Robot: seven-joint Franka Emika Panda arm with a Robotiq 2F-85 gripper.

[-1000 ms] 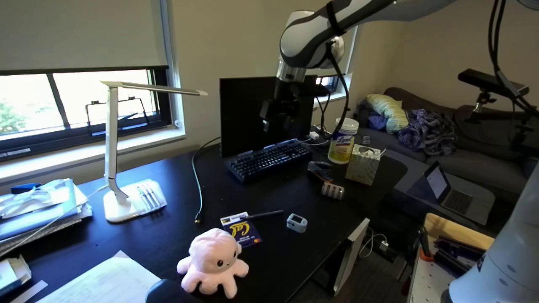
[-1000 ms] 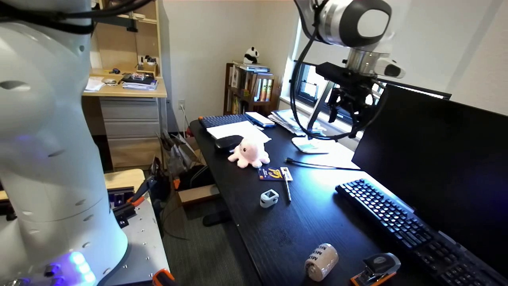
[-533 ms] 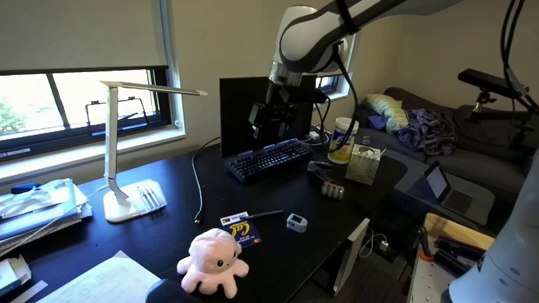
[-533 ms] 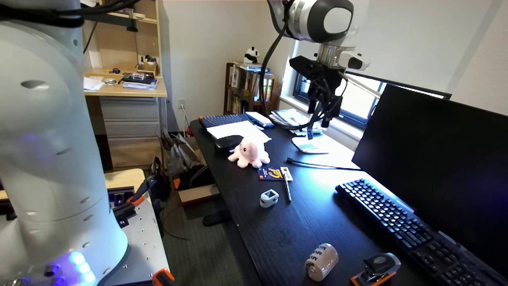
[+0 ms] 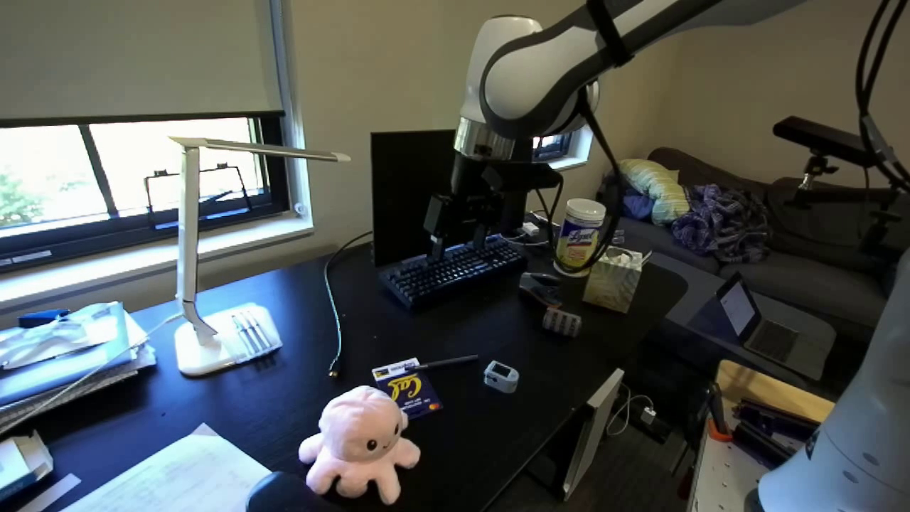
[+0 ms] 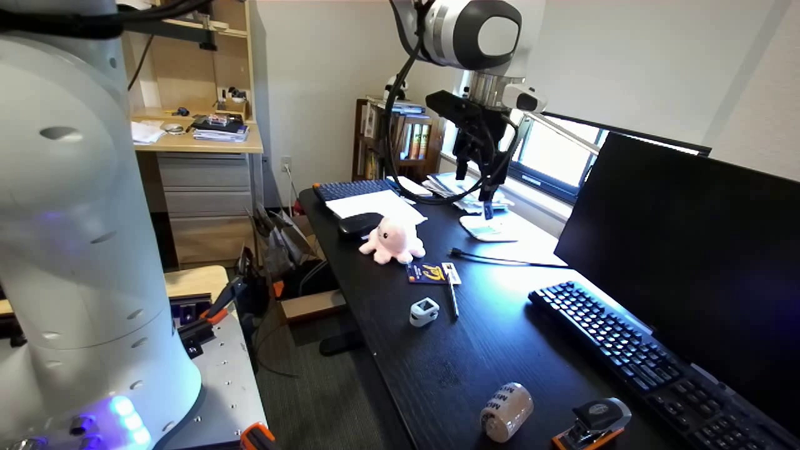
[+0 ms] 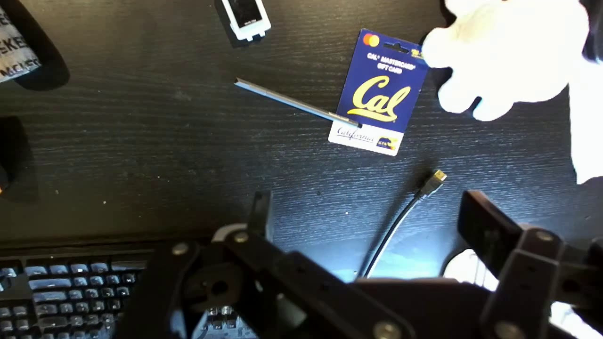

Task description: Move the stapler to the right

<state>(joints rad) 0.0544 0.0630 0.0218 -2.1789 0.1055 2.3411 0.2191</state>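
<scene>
The stapler (image 5: 539,286) is small and black with an orange base. It lies on the dark desk between the keyboard and a wrapped roll. It also shows at the bottom right of an exterior view (image 6: 595,420), partly cut off. In the wrist view, a dark sliver with an orange spot at the left edge may be its end. My gripper (image 5: 458,243) is open and empty, in the air above the desk. It also shows in an exterior view (image 6: 475,190), far from the stapler. In the wrist view its fingers (image 7: 365,202) are wide apart over bare desk and a cable.
A keyboard (image 6: 606,337) lies before a monitor (image 6: 681,250). The wrapped roll (image 6: 507,411), wipes tub (image 5: 574,238) and tissue box (image 5: 615,281) stand near the stapler. A grey-white device (image 5: 501,377), card (image 7: 381,89), pen (image 7: 297,103), pink plush (image 5: 362,441) and lamp (image 5: 188,235) are also there.
My gripper has moved level above the desk, away from the stapler's end, toward the lamp side. It stays open. The stapler and other desk objects have not moved.
</scene>
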